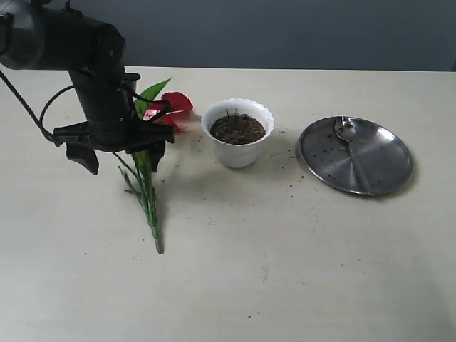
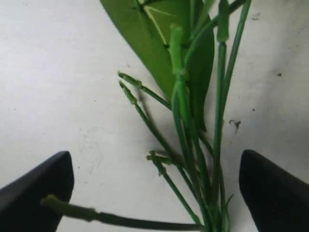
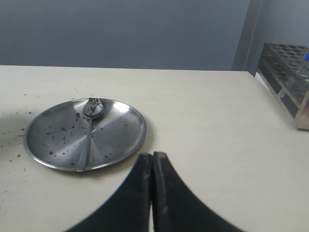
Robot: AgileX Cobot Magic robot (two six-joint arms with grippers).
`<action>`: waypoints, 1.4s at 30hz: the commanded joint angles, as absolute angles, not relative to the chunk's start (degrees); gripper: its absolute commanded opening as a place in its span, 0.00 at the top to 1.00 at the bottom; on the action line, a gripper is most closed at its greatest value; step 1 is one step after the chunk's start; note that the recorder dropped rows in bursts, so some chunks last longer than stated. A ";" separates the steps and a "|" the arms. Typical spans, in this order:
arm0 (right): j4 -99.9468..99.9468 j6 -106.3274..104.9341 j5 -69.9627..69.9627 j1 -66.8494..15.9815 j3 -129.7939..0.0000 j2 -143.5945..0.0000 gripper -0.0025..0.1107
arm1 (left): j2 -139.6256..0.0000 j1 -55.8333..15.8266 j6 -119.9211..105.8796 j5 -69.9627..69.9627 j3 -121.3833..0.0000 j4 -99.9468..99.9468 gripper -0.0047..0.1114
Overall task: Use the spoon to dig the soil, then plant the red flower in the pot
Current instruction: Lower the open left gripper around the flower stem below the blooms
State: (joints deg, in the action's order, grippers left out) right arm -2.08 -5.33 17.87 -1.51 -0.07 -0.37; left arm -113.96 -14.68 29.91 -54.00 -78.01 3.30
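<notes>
- Jaws of the left claw (image 1: 122, 158) stand spread wide at the left of the exterior frame. The claw hovers low over the red flower (image 1: 175, 104) and pinches nothing.
- In the left wrist view the green stems (image 2: 186, 145) run between the two dark fingers with a gap on either side. One side twig lies right by the lower-left finger; whether it touches cannot be told.
- The flower lies flat on the surface (image 1: 285, 278), its bloom toward the upper part of the frame and its stem ends pointing to the lower edge.
- Just right of the bloom, at centre frame, the pot (image 1: 237, 151) stands upright. The soil (image 1: 237, 129) fills it nearly to the wavy rim, and dark crumbs dot the surface around it.
- Further right, the spoon (image 1: 354, 153) rests on a round steel plate (image 1: 388, 160), bowl toward the top of the frame, with crumbs around it.
- The right claw (image 3: 152, 155) is pressed together and empty, near the plate.
- With the spoon parked and soil spilled about, the digging looks finished, so the step in hand appears to be picking up the flower.
- The next move calls for lowering the claw, closing on the stem bundle, lifting and turning the flower upright, then pushing the stems into the soil without tipping the pot.
</notes>
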 commanded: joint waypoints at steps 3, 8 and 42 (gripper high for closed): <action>-2.00 -5.35 17.45 -1.34 0.00 0.00 0.98 | -113.93 -14.84 31.30 -51.41 -78.30 -0.85 0.22; -2.00 -5.35 17.45 -1.34 0.00 0.00 0.98 | -113.93 -14.84 31.30 -50.77 -78.30 -1.01 0.22; -2.00 -5.35 17.45 -1.34 0.00 0.00 0.98 | -120.56 -14.84 35.02 -46.01 -78.17 3.77 0.22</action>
State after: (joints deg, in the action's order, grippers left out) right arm -2.08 -5.33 17.87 -1.51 -0.07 -0.37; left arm -120.25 -14.68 33.98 -45.90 -78.01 2.60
